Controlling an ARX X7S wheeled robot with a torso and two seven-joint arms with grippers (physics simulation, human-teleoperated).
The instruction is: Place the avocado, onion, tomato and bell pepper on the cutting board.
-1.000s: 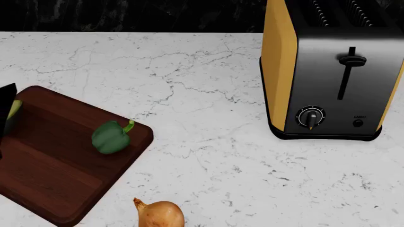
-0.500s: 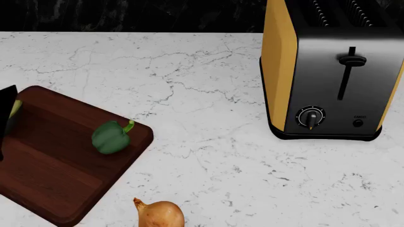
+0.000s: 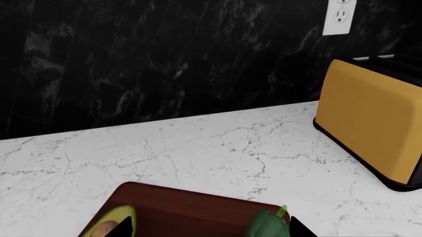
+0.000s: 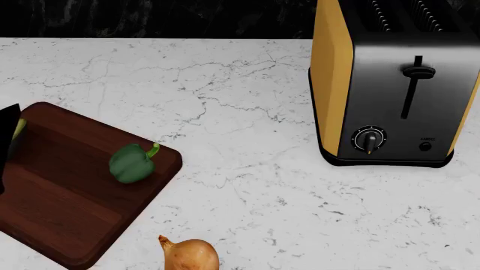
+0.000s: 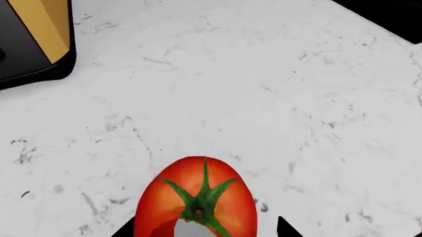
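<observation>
The cutting board [image 4: 67, 208] lies at the left of the counter. On it sits the bell pepper [image 4: 132, 163] near the right corner. The avocado [image 3: 105, 228] lies cut side up at the board's far-left part, showing only as a sliver [image 4: 17, 129] in the head view. My left gripper [image 3: 211, 233] hovers open over the board, one fingertip [image 3: 122, 228] by the avocado and the other beside the bell pepper [image 3: 267, 227]. The onion [image 4: 191, 254] lies on the counter off the board's near corner. The tomato [image 5: 195, 200] rests between the fingers of my open right gripper [image 5: 205, 232].
A yellow and black toaster [image 4: 394, 84] stands at the back right, also seen as the toaster [image 3: 372, 128] in the left wrist view. A black marble wall [image 3: 165, 59] with an outlet [image 3: 339, 16] backs the white marble counter [image 4: 248, 112].
The black left finger at the head view's left edge has slipped slightly lower. Bell pepper, onion and board have not moved.
</observation>
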